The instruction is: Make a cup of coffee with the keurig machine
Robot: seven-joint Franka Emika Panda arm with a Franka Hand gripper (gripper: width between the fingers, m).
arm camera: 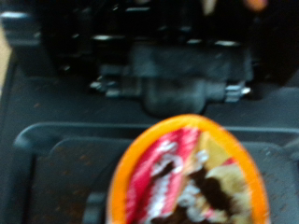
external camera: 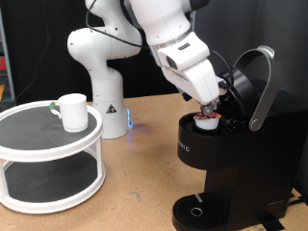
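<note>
The keurig machine stands at the exterior view's right, black, with its arched silver-grey lid handle raised and the pod chamber open. A small pod cup with an orange rim and a red-marked lid sits at the mouth of the chamber. It fills the near part of the wrist view, blurred. My gripper is right above the pod, its fingertips down at the pod's top. The white cup stands upright on a round white stand at the exterior view's left, far from the gripper.
The machine's round drip tray has nothing on it. The robot's white base stands behind, between the stand and the machine. The stand has a lower shelf. The wooden tabletop shows between the stand and the machine.
</note>
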